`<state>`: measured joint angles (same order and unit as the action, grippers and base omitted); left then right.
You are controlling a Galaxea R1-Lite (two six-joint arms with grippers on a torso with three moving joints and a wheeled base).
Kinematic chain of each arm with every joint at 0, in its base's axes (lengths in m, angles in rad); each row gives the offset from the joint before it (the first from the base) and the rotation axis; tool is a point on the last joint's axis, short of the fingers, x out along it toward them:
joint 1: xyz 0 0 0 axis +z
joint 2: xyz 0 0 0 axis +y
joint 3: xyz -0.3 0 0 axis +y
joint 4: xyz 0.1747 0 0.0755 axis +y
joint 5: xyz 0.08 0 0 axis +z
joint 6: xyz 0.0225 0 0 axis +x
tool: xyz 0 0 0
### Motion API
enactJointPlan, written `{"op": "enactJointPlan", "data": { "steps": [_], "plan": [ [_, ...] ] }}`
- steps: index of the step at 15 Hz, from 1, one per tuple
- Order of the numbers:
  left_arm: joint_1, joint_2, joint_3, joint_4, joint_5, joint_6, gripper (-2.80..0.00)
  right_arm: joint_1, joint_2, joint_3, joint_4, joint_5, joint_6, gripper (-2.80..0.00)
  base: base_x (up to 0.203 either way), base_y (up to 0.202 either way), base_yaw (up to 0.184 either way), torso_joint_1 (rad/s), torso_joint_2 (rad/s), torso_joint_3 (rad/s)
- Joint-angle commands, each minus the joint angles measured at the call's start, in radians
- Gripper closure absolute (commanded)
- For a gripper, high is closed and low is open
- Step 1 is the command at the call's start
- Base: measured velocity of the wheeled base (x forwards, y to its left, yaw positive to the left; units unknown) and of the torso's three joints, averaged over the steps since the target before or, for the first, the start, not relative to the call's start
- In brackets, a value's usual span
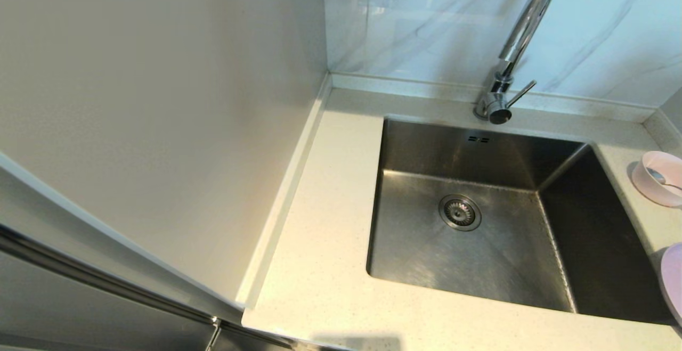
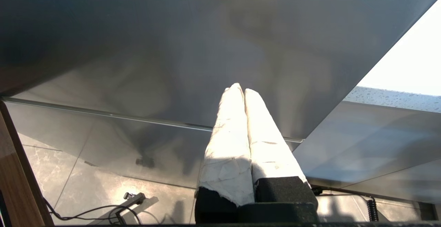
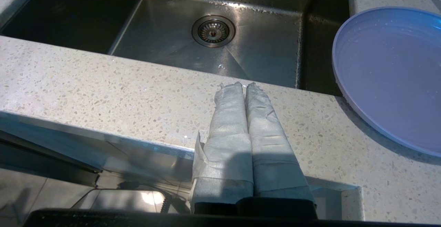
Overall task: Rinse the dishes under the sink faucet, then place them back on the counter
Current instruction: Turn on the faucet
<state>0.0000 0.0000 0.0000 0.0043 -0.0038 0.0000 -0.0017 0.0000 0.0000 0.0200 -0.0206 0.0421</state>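
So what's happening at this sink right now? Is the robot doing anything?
Nothing is being handled. The sink is empty and no water runs from the faucet. The pink bowl, with the spoon in it, and the lilac plate sit on the counter to the sink's right. The right gripper is shut by the counter's front edge; the left gripper, also shut, is low beside the cabinet.

a white grey-veined marble wall (image 1: pixel 426 21), a plain cream side panel (image 1: pixel 160 100), black cables (image 2: pixel 86 213) on tiled floor (image 2: pixel 86 185).
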Motion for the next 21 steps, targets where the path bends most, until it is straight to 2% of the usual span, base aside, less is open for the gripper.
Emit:
{"op": "enactJointPlan", "data": {
  "steps": [1,19,21],
  "plan": [
    [0.0,0.0,0.0,0.0,0.001,0.0,0.0,0.0,0.002,0.008,0.0,0.001,-0.001,0.0,0.0,0.0,0.0,0.0,0.0,0.0],
    [0.0,0.0,0.0,0.0,0.001,0.0,0.0,0.0,0.019,0.005,0.003,-0.013,0.013,0.0,0.0,0.0,0.0,0.0,0.0,0.0],
    [0.0,0.0,0.0,0.0,0.001,0.0,0.0,0.002,0.049,-0.046,0.002,-0.019,0.01,0.0,0.0,0.0,0.0,0.0,0.0,0.0]
  ]
}}
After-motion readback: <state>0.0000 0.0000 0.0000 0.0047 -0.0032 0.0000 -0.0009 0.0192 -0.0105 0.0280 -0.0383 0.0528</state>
